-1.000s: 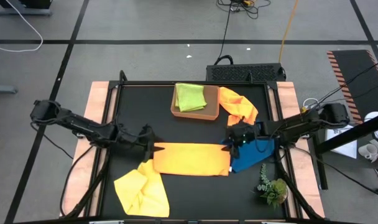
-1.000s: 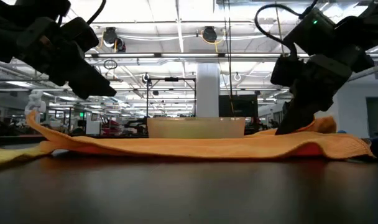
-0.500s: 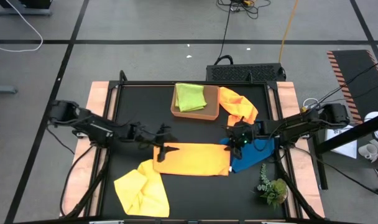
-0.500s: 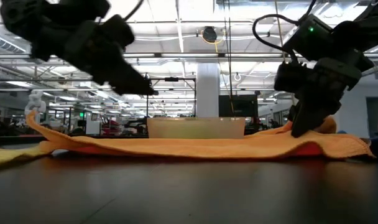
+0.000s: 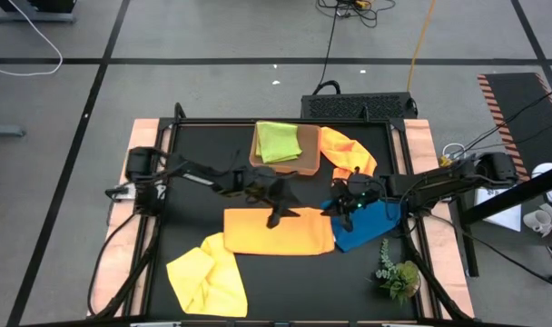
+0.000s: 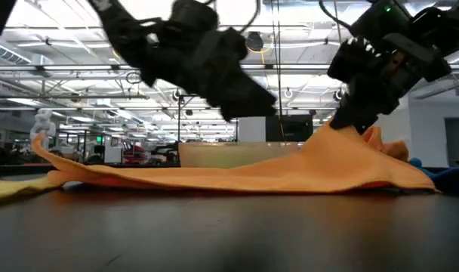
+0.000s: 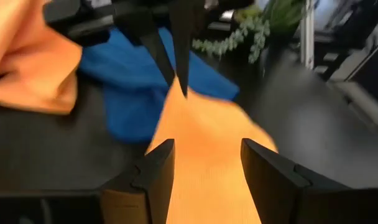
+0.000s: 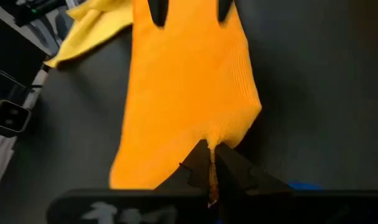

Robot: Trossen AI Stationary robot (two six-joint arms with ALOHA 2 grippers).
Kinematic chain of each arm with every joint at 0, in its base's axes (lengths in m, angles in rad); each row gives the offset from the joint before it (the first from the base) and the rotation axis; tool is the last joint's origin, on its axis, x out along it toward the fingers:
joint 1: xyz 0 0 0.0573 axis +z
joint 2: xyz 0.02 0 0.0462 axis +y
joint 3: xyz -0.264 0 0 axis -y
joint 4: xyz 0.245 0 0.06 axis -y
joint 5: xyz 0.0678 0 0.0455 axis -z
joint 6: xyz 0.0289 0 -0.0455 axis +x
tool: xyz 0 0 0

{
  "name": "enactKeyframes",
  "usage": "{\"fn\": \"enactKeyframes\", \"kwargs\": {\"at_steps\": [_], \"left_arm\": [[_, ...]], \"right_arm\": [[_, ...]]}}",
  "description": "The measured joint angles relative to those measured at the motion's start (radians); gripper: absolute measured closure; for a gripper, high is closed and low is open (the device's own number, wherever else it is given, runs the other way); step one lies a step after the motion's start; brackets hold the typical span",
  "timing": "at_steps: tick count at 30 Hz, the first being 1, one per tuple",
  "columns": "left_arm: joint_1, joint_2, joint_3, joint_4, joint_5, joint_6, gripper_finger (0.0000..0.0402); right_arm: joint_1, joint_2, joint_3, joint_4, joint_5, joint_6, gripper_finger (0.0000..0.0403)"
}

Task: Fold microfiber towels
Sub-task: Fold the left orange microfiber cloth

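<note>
A folded orange towel (image 5: 276,232) lies as a long strip on the black table, and its right end is raised to a peak (image 6: 328,140). My right gripper (image 5: 338,207) is shut on that end. My left gripper (image 5: 278,214) is open and hovers above the strip's middle (image 7: 204,186), clear of it in the low view (image 6: 263,106). A yellow towel (image 5: 208,277) lies crumpled at the near left. A blue towel (image 5: 367,225) lies under my right arm. A lime green towel (image 5: 278,143) lies in the brown tray (image 5: 308,168). A second orange towel (image 5: 347,153) lies crumpled beside the tray. My right gripper pinches the orange towel's right end (image 8: 217,140) between its two fingers, at the edge; one layer or several, I cannot tell. The fingers come slanting down from the table's right. The pinched end is lifted into a peak; the rest of the strip lies on the table.
A small green plant sprig (image 5: 399,272) lies at the near right. Wooden borders (image 5: 142,136) run along the table's left and right sides. Bare black tabletop (image 5: 203,145) shows at the far left.
My left gripper has moved toward the table's right edge, from the orange towel's left end to above its middle. My right gripper has risen, lifting the towel's right end into a peak, while the rest of the strip stays flat.
</note>
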Motion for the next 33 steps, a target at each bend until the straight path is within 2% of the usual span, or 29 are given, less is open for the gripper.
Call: {"fn": "enactKeyframes", "kwargs": {"at_steps": [9, 13, 17, 25, 28, 33], "left_arm": [[0.033, 0.186, 0.333, -0.217, 0.119, -0.013, 0.0215], [0.030, 0.239, 0.436, -0.314, 0.125, -0.007, 0.0215], [0.032, 0.270, 0.477, -0.379, 0.115, -0.010, 0.0215], [0.030, 0.277, 0.481, -0.382, 0.119, 0.018, 0.0221], [0.021, 0.277, 0.481, -0.381, 0.132, 0.106, 0.0259], [0.006, 0.277, 0.481, -0.382, 0.135, 0.169, 0.0378]], "right_arm": [[0.017, -0.031, 0.000, 0.002, 0.025, -0.015, 0.0402], [0.017, -0.032, 0.000, 0.007, 0.026, -0.026, 0.0402], [0.017, -0.032, 0.000, 0.009, 0.025, -0.036, 0.0402], [0.017, -0.032, 0.000, 0.047, 0.025, -0.055, 0.0402], [0.017, -0.032, 0.000, 0.059, 0.025, -0.064, 0.0403], [0.019, -0.032, 0.000, 0.089, 0.012, -0.065, 0.0403]]}}
